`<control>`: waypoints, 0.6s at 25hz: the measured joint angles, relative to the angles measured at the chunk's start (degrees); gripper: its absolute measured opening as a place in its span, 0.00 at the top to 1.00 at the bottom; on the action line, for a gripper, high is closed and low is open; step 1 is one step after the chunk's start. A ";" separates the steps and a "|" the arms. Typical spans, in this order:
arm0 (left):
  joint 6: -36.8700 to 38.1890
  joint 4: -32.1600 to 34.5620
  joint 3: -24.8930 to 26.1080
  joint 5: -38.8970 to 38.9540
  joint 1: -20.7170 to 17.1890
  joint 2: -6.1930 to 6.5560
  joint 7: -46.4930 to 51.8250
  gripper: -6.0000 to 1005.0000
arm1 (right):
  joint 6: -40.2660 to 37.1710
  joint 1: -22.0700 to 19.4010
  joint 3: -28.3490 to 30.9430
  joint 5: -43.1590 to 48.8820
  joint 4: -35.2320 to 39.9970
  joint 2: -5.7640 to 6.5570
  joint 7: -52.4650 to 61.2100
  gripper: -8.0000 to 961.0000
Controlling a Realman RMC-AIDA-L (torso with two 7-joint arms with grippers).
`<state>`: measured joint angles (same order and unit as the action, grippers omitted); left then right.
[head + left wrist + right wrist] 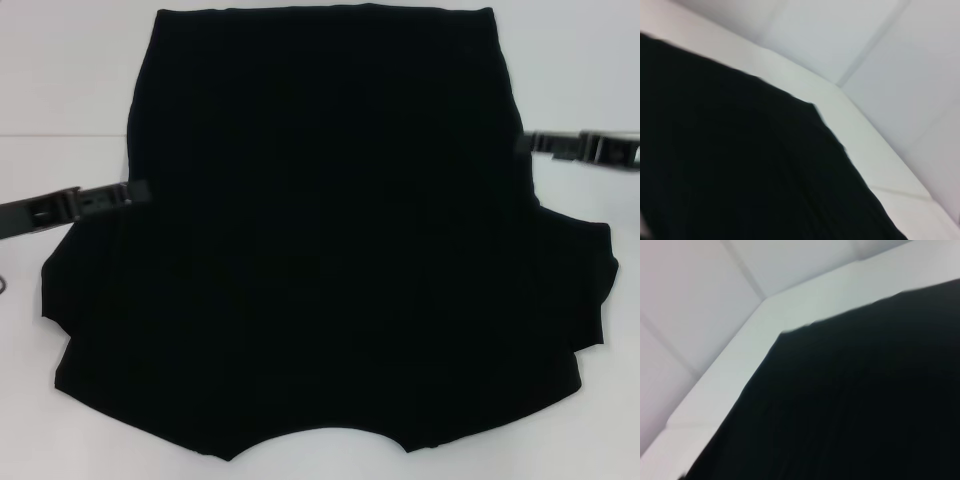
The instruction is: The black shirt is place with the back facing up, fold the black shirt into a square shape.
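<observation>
While the black shirt [330, 240] lies spread flat on the white tabletop [60, 70], collar edge nearest the robot and hem farthest, the left end effector [140, 191] is at its left side edge and the right end effector [525, 143] is at its right side edge. Whether either is open or closed on cloth I cannot tell. To fold well, both should take the fabric at matching heights and travel together, keeping the cloth taut so the fold line runs straight and no wrinkles form.
</observation>
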<state>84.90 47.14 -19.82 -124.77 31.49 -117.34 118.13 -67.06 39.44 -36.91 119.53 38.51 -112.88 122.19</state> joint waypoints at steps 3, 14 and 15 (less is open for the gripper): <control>-0.13 0.81 1.53 -0.83 -1.17 0.12 3.45 0.19 | 1.51 1.29 -0.14 0.04 0.00 1.54 3.71 0.08; -7.26 0.55 4.50 -11.53 -2.64 0.10 12.62 0.43 | 1.27 3.75 -0.46 0.05 0.12 3.09 7.61 0.08; -7.38 0.58 4.51 -12.19 -2.66 0.10 12.82 0.43 | 1.28 3.80 -0.48 0.05 0.12 3.10 7.62 0.08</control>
<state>77.52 47.72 -15.31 -136.95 28.83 -117.25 130.95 -65.78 43.24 -37.38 119.58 38.63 -109.78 129.80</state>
